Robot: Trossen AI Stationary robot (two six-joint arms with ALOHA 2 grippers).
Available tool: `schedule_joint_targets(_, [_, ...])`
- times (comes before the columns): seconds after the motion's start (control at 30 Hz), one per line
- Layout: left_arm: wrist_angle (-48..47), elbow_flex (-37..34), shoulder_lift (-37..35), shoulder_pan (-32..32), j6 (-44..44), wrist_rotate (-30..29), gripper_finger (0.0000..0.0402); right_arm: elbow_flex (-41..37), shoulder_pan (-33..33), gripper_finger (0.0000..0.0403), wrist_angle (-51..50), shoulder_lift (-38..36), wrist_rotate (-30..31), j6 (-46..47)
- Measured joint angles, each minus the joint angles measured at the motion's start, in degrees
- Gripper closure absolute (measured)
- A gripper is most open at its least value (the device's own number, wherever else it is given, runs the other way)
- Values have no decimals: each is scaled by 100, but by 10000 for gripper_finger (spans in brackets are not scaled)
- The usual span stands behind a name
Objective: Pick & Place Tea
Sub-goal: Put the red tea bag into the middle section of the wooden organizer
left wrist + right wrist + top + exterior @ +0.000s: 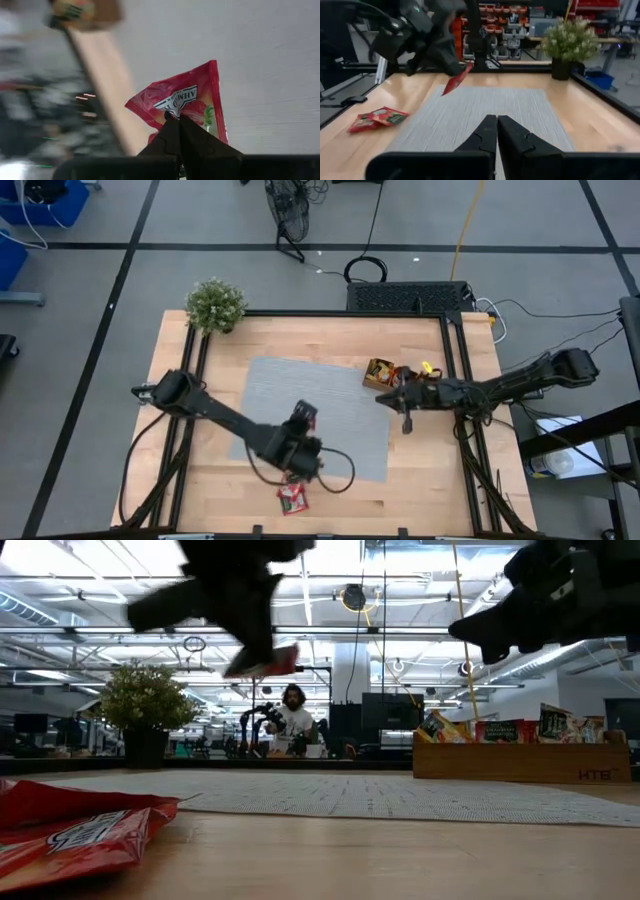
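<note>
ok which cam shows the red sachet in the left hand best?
Left wrist view: the red sachet shows large and clear, pinched by the shut left hand. Right wrist view shows it small and edge-on; low view, a sliver; high view barely shows it.

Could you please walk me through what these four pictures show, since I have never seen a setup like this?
Two dark robot arms work at a wooden table covered partly by a grey mat. One camera looks straight down, one sits at table height, and one rides on each wrist. The left gripper is shut on a red tea sachet, held above the mat. More red sachets lie on the wood near the front edge. The right gripper is shut and empty, beside the wooden tray holding more sachets. A potted plant stands in a corner.
</note>
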Motion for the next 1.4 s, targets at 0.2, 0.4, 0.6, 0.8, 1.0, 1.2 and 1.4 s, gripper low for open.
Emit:
schedule_joint_targets(0.2, [1066,1,-2,413,2909,-1509,400,0,-269,346,1334,1270,-261,293])
schedule_joint_targets(0.4, [2932,5,12,660,5671,-1750,399,317,-938,269,2666,2571,-1328,1054])
schedule_joint_targets(0.6, [3460,7,21,758,6347,-1652,397,976,-1590,236,2689,3177,-2673,1597])
schedule_joint_targets(0.8, [3345,7,28,803,6069,-1544,397,1373,-1696,236,2631,3276,-3036,1704])
schedule_joint_targets(1.0, [3293,7,28,866,5913,-1336,396,1625,-1602,238,2248,3277,-3179,1701])
schedule_joint_targets(1.2, [3275,7,28,875,5822,-1298,397,1652,-1572,239,2101,3276,-3150,1672])
schedule_joint_targets(1.4, [3336,7,28,883,5828,-1063,396,1652,-1677,279,1948,3276,-3168,1639])
